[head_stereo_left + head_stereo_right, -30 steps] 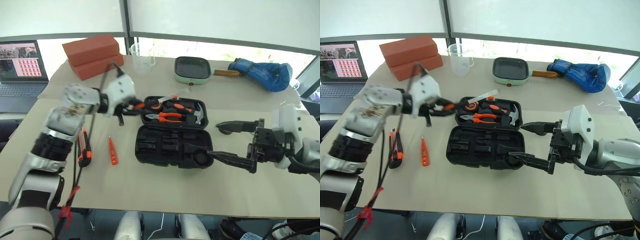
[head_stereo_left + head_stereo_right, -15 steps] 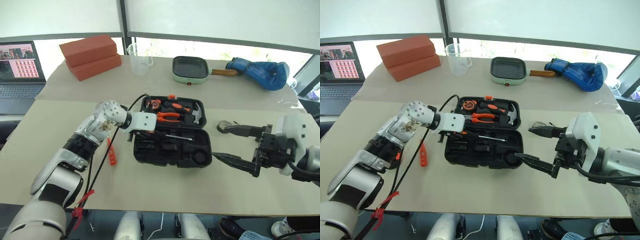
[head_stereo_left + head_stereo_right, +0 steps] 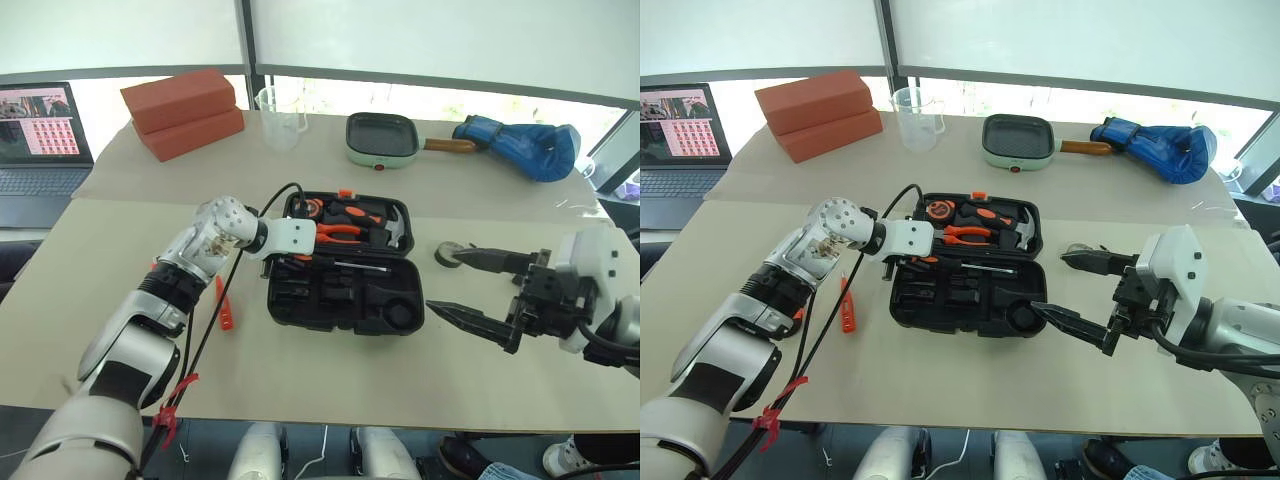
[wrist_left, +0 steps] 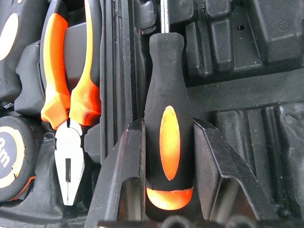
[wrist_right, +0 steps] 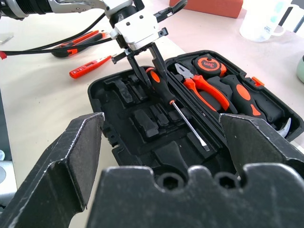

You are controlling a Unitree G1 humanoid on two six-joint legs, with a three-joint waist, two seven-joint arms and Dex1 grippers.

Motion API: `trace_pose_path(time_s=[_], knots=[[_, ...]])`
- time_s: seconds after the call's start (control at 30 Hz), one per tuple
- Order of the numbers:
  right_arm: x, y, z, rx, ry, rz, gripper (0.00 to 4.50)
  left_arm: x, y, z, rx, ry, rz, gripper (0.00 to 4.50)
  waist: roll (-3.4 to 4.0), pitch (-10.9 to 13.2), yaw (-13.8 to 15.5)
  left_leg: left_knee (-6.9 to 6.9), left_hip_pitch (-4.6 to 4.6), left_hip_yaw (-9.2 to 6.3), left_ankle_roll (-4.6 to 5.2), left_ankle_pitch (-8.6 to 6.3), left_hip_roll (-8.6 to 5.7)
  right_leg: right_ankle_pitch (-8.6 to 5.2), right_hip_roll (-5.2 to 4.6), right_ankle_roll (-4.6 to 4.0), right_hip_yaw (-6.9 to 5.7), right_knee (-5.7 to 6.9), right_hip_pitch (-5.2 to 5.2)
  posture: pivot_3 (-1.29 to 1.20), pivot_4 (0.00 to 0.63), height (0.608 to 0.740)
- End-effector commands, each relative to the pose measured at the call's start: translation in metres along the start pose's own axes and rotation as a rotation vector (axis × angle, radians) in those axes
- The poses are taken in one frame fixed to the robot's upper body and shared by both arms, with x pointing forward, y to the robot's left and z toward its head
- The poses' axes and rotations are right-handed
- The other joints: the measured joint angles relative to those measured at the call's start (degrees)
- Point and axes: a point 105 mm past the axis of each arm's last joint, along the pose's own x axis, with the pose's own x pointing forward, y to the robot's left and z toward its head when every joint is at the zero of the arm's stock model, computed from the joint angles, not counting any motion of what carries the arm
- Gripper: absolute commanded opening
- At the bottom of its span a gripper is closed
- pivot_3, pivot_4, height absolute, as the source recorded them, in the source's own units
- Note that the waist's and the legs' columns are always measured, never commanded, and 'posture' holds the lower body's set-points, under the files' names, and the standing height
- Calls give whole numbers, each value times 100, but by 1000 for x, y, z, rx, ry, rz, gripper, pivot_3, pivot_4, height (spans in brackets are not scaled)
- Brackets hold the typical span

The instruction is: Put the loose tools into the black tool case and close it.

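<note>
Left wrist view: long screwdriver point(image 4: 168, 118) pinched by its handle between left gripper point(image 4: 167, 156) fingers over black tool case point(image 3: 345, 300), right gripper point(image 3: 470, 285) spread wide, empty, right of case.

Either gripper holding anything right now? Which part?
Left gripper grips the long screwdriver by its handle, over the open tool case. Right gripper is open, empty.

Left tool point(image 3: 908, 262) over open case point(image 3: 970, 300)

The case point(image 3: 345, 300) is black. The screwdriver point(image 4: 168, 133) has a black handle with an orange oval; the pliers point(image 4: 71, 85) have orange handles. The table point(image 3: 300, 380) is beige.
</note>
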Motion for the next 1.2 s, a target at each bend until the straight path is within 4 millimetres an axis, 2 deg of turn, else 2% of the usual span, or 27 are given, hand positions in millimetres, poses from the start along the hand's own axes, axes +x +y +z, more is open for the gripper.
trace_pose_path(time_s=[0.03, 0.13, 0.17, 0.3, 0.4, 0.57, 0.6, 0.63, 0.7, 0.77, 0.9, 1.2], knots=[[-1, 0, 11, -42, -27, -5, 4500, -10, 13, 6, 17, 0, 41, 875, 0, 0, -1, 0, 0, 0, 0, 0, 0, 0, 0, 0, 0, 0, 0, 0, 150, 740], [0, 0, 11, -42, -30, -4, 4500, -11, 11, 5, -2, -3, 31, 875, 0, 0, -1, 0, 0, 0, 0, 0, 0, 0, 0, 0, 0, 1, 0, 0, 150, 740], [0, 0, 11, -41, -31, -3, 4500, -12, 11, 6, -6, -8, 28, 1375, 0, 0, -1, 0, 0, 0, 0, 0, 0, 0, 0, 0, 0, 1, 0, 0, 150, 740], [2, 0, 11, -41, -33, 2, 4500, -19, 15, 12, 0, -20, 41, 2592, 0, 0, 4, 1, 0, 0, 0, 0, 0, 0, 0, 0, 0, 3, -1, 0, 150, 740], [3, -1, 12, -39, -36, 3, 4500, -28, 19, 22, 50, -45, 62, 3663, 0, 0, -2, 3, 0, -1, 0, 0, 1, 0, 0, 0, 0, 3, 1, 0, 150, 740], [4, -2, 9, -32, -34, 2, 4500, -34, 21, 35, 75, -79, 64, 3663, 0, 0, 1, 4, 0, -3, 0, 0, 0, 0, 0, 0, 0, 4, 1, 0, 150, 740], [4, -2, 9, -32, -34, 3, 4500, -34, 23, 37, 76, -88, 72, 3112, 0, 0, 1, 4, 0, -3, 0, 0, 1, 0, 0, 0, 0, 5, 1, 0, 150, 740], [5, -2, 9, -30, -36, 4, 4500, -32, 24, 38, 78, -93, 75, 2952, 0, 0, 1, 4, 0, -3, 0, 0, 0, 0, 0, 0, 0, 5, 1, 0, 150, 740], [6, -2, 9, -31, -37, 4, 4500, -27, 23, 36, 93, -81, 58, 2267, 0, 0, 1, 5, 0, -2, 0, 0, 0, 0, 0, 0, 0, 5, 1, 0, 150, 740], [6, -2, 9, -32, -37, 3, 4500, -20, 21, 32, 102, -65, 38, 1379, 0, 0, -1, 5, 0, -2, 0, 0, 0, 0, 0, 0, 0, 4, 0, 0, 150, 740], [5, -3, 8, -30, -32, -3, 4500, -6, 19, 32, 104, -66, 19, 70, 0, 0, 1, 5, 0, 0, 1, 0, -1, 0, 0, 0, 1, 5, 1, 0, 150, 740], [4, -3, 5, -23, -24, -26, 4500, 11, 12, 32, 104, -44, -43, 11, 0, 0, 0, 8, -3, -2, 1, -1, -1, 1, 0, 1, 0, 5, 0, 0, 150, 740]])
